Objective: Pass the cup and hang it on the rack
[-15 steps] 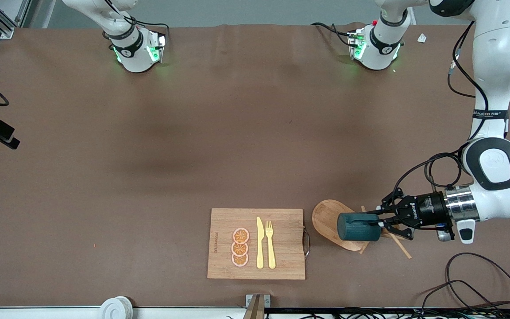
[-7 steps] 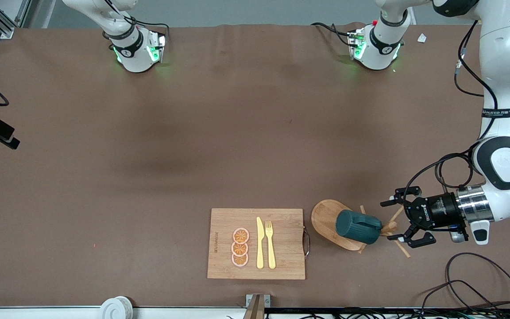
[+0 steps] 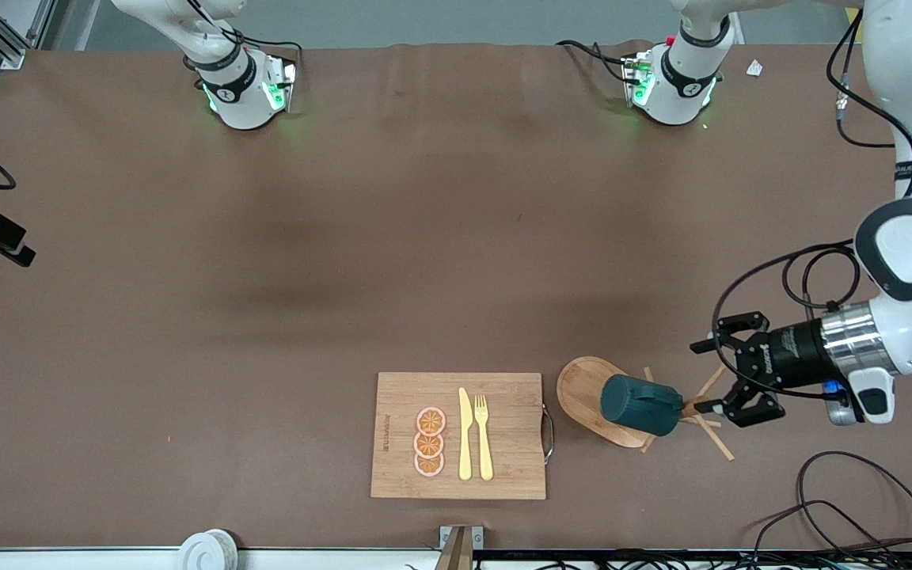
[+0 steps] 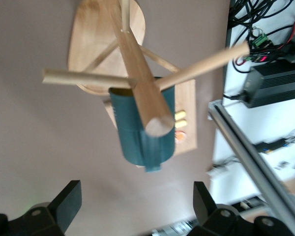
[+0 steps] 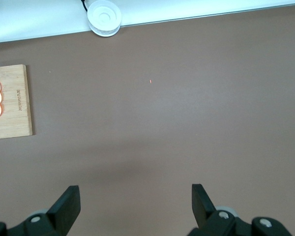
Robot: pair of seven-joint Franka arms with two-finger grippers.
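Front view: the cup (image 3: 640,404), dark teal, hangs on the rack (image 3: 592,396), tilted, its body over the oval base and against the pegs at the post. The rack stands on the worktop (image 3: 266,277) toward the left arm's end, just beside a cutting board (image 3: 460,435). On the board lie three orange slices (image 3: 429,442), a yellow knife (image 3: 465,434) and a yellow fork (image 3: 484,436), side by side.

The left pincer (image 3: 729,370) sits just beside the rack's pegs, on the side toward the left arm's end of the worktop, its axis slanting down and pointing at the cup. Its fingers are spread wide and hold nothing; the cup is apart from them, with the peg tips between cup and fingertips.

Left wrist view: the left pincer (image 4: 137,204) shows two dark fingers (image 4: 69,204) set far apart with a free gap between them. The rack's post (image 4: 140,81) points toward the camera, thin pegs radiating from it; the cup (image 4: 140,130) hangs just under the post, with its handle turned toward the camera. The board's edge shows past the cup.

Right wrist view: the right pincer (image 5: 135,204) is wide open and empty over bare worktop (image 5: 162,123); the right arm waits. A corner of the board (image 5: 12,101) with the slices shows at the frame's edge, and a white roll (image 5: 104,17) lies at the worktop's rim
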